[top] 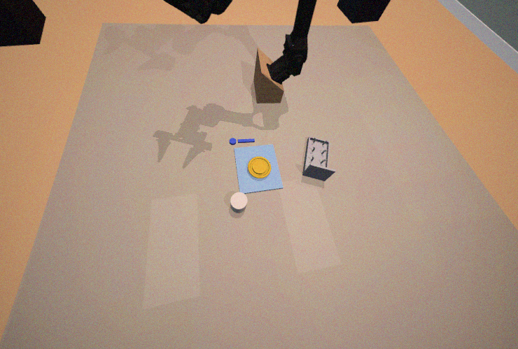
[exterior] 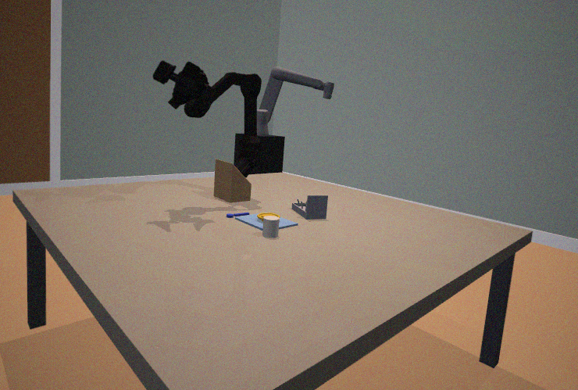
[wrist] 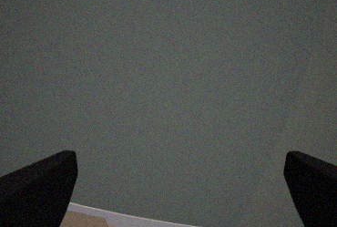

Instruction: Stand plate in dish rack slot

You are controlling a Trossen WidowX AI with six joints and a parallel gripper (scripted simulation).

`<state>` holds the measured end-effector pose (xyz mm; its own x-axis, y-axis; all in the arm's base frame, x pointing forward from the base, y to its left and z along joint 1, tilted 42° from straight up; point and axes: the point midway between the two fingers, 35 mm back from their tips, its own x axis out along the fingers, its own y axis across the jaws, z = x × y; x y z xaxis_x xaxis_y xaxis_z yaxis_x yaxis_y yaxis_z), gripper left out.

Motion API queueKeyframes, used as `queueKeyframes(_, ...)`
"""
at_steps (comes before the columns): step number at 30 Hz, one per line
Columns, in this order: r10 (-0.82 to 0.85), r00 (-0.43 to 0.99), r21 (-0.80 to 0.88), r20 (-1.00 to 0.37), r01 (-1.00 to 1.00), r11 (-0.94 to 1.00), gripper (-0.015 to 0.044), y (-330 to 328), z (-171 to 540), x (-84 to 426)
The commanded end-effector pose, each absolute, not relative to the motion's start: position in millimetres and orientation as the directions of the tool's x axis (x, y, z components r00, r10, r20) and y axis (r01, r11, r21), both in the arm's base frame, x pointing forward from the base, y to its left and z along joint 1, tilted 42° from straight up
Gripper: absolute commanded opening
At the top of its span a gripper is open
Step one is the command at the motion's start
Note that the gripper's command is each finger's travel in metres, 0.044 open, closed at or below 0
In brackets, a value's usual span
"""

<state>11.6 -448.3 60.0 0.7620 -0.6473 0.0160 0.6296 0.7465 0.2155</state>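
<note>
Tool [wrist: 182, 164] spread wide, nothing pinched. Plate not yet picked up; next, probably down to the round yellow plate [top: 259, 167].

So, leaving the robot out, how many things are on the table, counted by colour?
Yellow: 1 (plate)
Blue: 2 (flat mat, spoon)
Whitish: 1 (upright cylinder)
Dark grey: 1 (dish rack)
Brown: 1 (slant-topped block)
Total: 6
</note>
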Motion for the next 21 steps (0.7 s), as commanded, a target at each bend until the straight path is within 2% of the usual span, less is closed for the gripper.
queueKeyframes(1,-0.647,0.763,0.217,0.014,0.629,0.746,0.0400,-449,60,12)
queueKeyframes(21,-0.498,0.826,0.372,-0.265,0.564,0.737,0.0400,-477,15,113)
